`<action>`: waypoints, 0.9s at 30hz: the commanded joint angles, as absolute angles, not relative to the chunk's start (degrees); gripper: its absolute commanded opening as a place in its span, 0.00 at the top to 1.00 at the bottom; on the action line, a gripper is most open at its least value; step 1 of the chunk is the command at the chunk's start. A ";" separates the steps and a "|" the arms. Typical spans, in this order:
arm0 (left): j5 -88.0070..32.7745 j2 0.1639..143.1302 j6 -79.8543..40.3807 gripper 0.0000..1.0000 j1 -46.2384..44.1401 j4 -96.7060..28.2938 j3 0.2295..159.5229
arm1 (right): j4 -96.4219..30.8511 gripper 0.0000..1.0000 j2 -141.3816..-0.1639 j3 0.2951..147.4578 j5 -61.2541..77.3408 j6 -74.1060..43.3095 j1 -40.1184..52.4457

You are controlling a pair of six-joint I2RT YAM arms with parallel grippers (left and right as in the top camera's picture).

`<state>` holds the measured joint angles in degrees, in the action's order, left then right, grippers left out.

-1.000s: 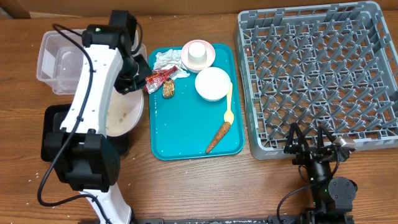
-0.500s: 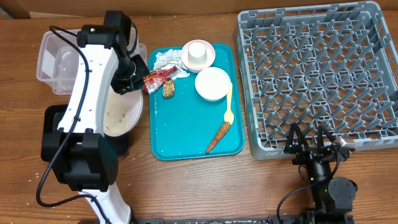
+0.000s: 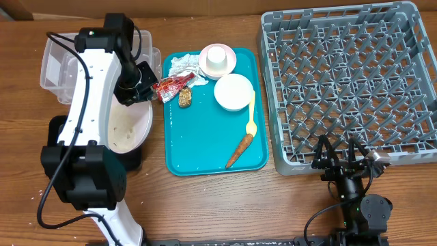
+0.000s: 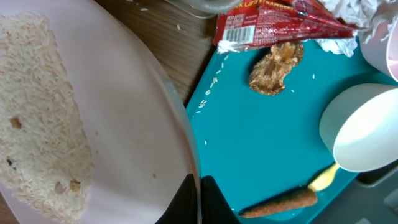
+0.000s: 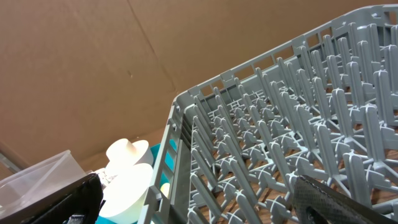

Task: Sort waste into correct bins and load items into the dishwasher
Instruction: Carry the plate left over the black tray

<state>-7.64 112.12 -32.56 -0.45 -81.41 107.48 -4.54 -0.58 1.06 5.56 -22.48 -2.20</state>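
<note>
The left hand (image 4: 196, 196) is pinching shut on the rim of the white plate (image 4: 118, 87) (rice (image 4: 37, 124) aboard), at nine o'clock of the teal tray (image 3: 205, 137), probably for dumping.

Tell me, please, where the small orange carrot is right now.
In the overhead view the carrot lies near the teal tray's right corner closest to the robot, just below the yellow spoon's end and left of the grey dish rack.
</note>
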 commanded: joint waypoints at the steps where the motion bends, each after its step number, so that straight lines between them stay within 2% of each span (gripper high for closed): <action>1: -11.18 110.98 -29.89 0.95 0.75 -81.69 107.35 | -4.29 0.00 -0.16 0.47 5.19 -22.57 -2.17; 27: -17.02 110.98 -26.28 0.95 5.91 -78.48 101.62 | -4.27 0.00 -0.16 0.47 5.19 -22.57 -2.17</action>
